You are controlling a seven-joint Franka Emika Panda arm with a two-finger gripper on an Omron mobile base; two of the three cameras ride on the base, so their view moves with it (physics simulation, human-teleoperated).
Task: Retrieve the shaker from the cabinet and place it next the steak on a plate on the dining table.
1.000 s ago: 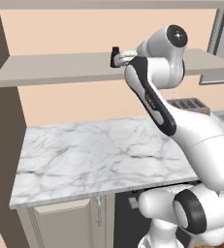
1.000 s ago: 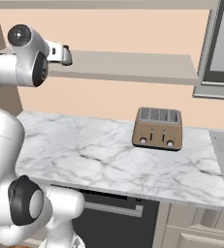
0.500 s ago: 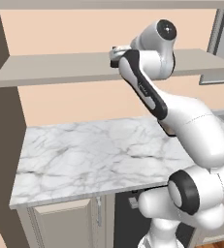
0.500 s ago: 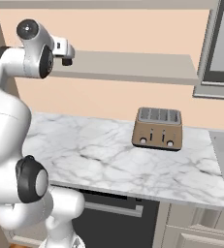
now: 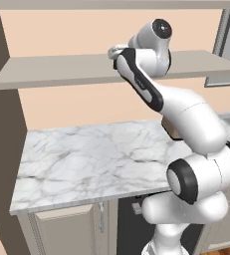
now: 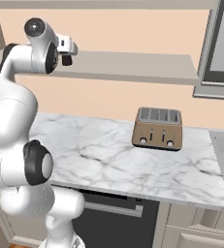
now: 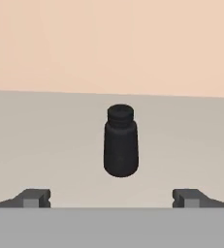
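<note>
Black and matte, the shaker (image 7: 120,147) is seen in the hand view as a small upright cylinder with rounded shoulders and base, topped by a narrower ribbed cap. It stands on the flat beige-grey shelf of the cabinet (image 5: 61,70), in front of a smooth peach wall, and is centred between the two dark fingertips (image 7: 33,198) though still apart from them and farther back on the shelf. The gripper (image 7: 111,198) is spread wide and nothing is grasped; both tips are seen as blunt grey wedges at the lower edge of the hand view.

From the left base view, the white glossy arm is raised to shelf height, its dark-banded forearm bent back toward the shelf's front edge. In the right base view the shaker (image 6: 66,59) is seen as a small dark stub below the white hand, level with the shelf board. A dark brown side panel (image 5: 2,124) closes the cabinet on its left.

Below the shelf lies a worktop (image 5: 91,159) of white marble with grey veining, carried on cream panelled doors. A bronze four-slot toaster (image 6: 158,128) with rounded corners and small front knobs stands on the worktop near the wall.
</note>
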